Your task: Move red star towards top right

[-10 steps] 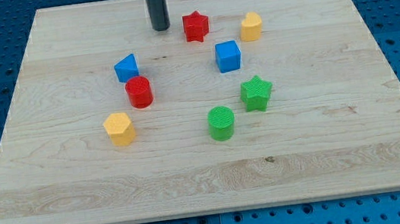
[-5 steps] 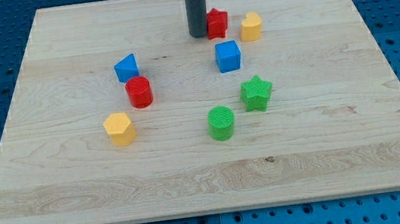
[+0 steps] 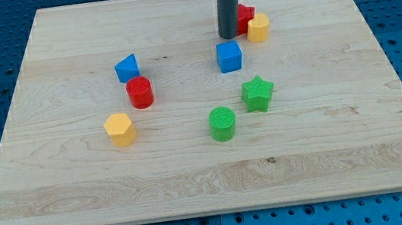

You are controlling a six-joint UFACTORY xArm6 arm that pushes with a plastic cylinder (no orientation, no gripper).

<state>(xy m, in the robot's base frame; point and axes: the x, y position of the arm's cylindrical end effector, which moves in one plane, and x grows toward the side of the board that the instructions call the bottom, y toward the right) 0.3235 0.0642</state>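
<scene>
My tip (image 3: pixel 228 35), the lower end of the straight dark rod, rests on the pale wooden bench (image 3: pixel 194 182) hard against the view's left side of the small red star-shaped block (image 3: pixel 245 17), which sits near the view's top, right of centre, and is partly hidden behind the rod. There is no gripper on this arm, so nothing is clenched or released; the rod only pushes. The red star appears to touch the yellow rounded block (image 3: pixel 257 26) just to its right and slightly below, and that is the main hazard: a push straight toward the view's right would likely drive both together, or let the star pivot off the yellow block and slip around my tip. The star's points make contact uneven, so it may well rotate rather than travel. A push angled more toward the view's top would probably free it from the yellow block. The blue cube (image 3: pixel 229 56) lies just below my tip and could be clipped if the rod swings downward to reposition. The blue wedge-like block (image 3: pixel 127 68), red cylinder (image 3: pixel 139 92), yellow hexagonal block (image 3: pixel 120 128), green cylinder (image 3: pixel 222 123) and green star (image 3: pixel 257 93) lie well apart and seem safe.
</scene>
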